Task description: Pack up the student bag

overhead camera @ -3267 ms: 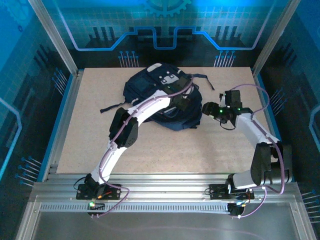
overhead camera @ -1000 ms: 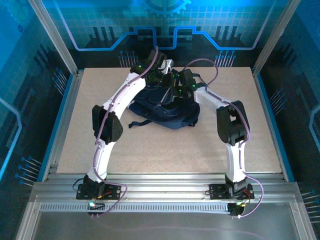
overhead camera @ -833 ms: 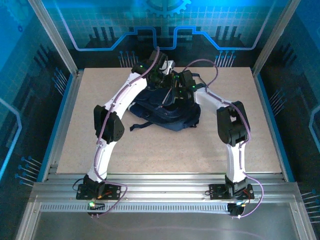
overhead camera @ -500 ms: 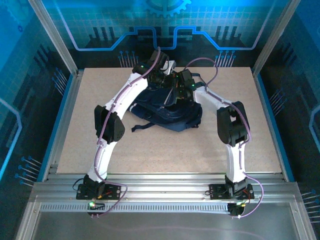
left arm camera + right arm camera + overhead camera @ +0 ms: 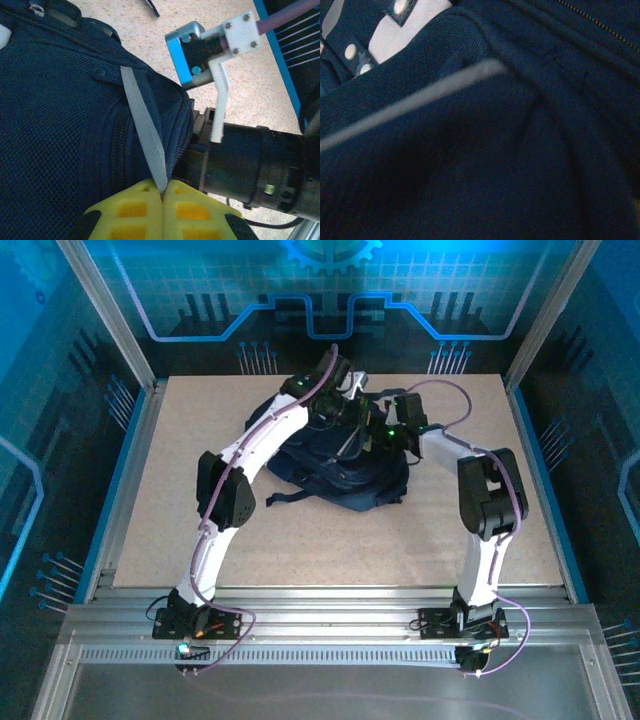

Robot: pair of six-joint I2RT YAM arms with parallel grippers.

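The bag (image 5: pixel 340 465) lay on the far middle of the table (image 5: pixel 190 470), with a black strap trailing toward the near side. The 2 arms reached over it, 1 from each side.

The left gripper (image 5: pixel 162 189) was squeezed all the way shut. Its 2 yellow fingers pinched the end of a grey strip (image 5: pixel 144 125) that ran along the bag's edge, just beside the zipper.

The right gripper (image 5: pixel 374 430) was pushed up close against the bag's right side, near that same strip. Its own camera looked at dark blue cloth from very near. Its fingers could not be seen, so there was no way to tell if it was open or closed, or if it had hold of anything.

This looked like the step of getting the bag open, not yet the step of putting things in. The left gripper seemed to be holding the strip so the top of the bag could be lifted. The zipper next to the strip looked closed, as far as could be told.

The next move would likely need the left gripper to hold on tight and pull up gently. The right gripper would then have to find the zipper tab or the edge of the opening and draw it away. The cloth looked soft and floppy, so it might slip or fold, and slow, careful moves would help.
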